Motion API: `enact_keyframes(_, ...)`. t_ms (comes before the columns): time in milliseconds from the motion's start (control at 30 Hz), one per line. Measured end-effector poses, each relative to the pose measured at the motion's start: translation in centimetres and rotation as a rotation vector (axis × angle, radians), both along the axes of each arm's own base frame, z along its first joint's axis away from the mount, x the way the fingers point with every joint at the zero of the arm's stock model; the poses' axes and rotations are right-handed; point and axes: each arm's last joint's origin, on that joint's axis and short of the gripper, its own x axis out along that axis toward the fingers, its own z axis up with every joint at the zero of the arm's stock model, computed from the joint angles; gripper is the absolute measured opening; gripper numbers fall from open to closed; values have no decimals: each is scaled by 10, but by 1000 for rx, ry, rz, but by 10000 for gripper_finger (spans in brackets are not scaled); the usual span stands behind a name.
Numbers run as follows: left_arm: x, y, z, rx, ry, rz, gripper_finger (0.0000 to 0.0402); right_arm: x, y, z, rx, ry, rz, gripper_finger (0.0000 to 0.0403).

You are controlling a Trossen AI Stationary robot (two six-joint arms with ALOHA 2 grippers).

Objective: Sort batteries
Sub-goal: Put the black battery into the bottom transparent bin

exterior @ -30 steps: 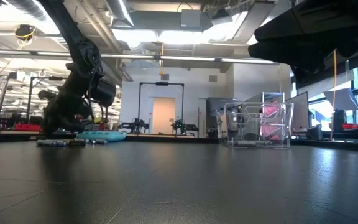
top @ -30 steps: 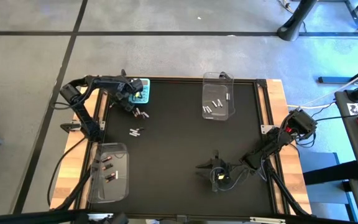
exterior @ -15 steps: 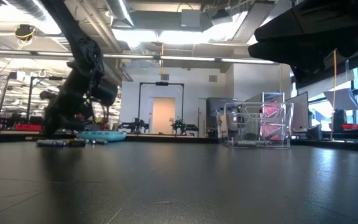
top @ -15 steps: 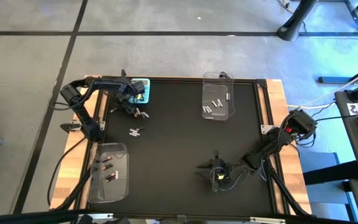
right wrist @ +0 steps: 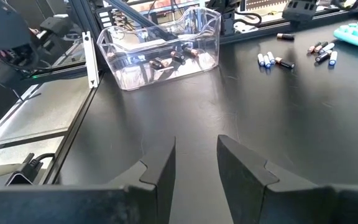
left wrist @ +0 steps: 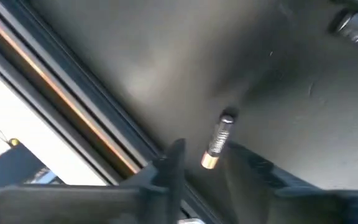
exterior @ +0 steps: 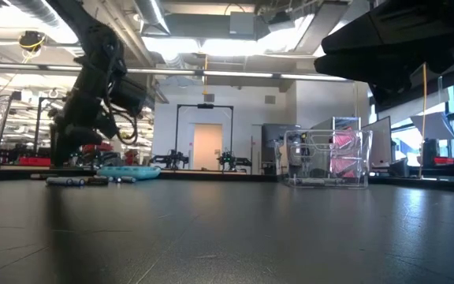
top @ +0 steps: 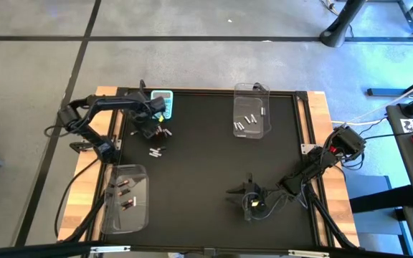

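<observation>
The left end effector (top: pixel 148 123) hovers over the far left part of the black worktop (top: pixel 206 186), just beside the light-blue calculator (top: pixel 163 99). Its wrist view shows its two dark fingers (left wrist: pixel 173 163) spread apart with one battery (left wrist: pixel 217 140) lying on the worktop between them, not pinched. More loose batteries (top: pixel 156 151) lie a little nearer the front. A clear bin (top: pixel 126 199) at the front left holds several dark batteries, and a second clear bin (top: pixel 252 110) at the far side holds a few silvery ones. The right end effector (top: pixel 248 199) rests low near the front right, fingers (right wrist: pixel 163 168) parted around nothing, pointed across the worktop toward the left bin (right wrist: pixel 159 47) and the scattered batteries (right wrist: pixel 271 60).
</observation>
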Motion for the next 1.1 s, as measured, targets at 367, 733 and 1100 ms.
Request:
enact_keyframes(367, -7, -2, -17, -87, -93, 13, 146, 0, 0, 0, 0, 0, 0, 119)
enact_keyframes(733, -6, -1, -16, -88, -100, 14, 7, 0, 0, 0, 1, 0, 1, 119)
enact_keyframes(1100, -2, -1, -15, -68, -120, 28, 2, 0, 0, 0, 1, 0, 2, 119)
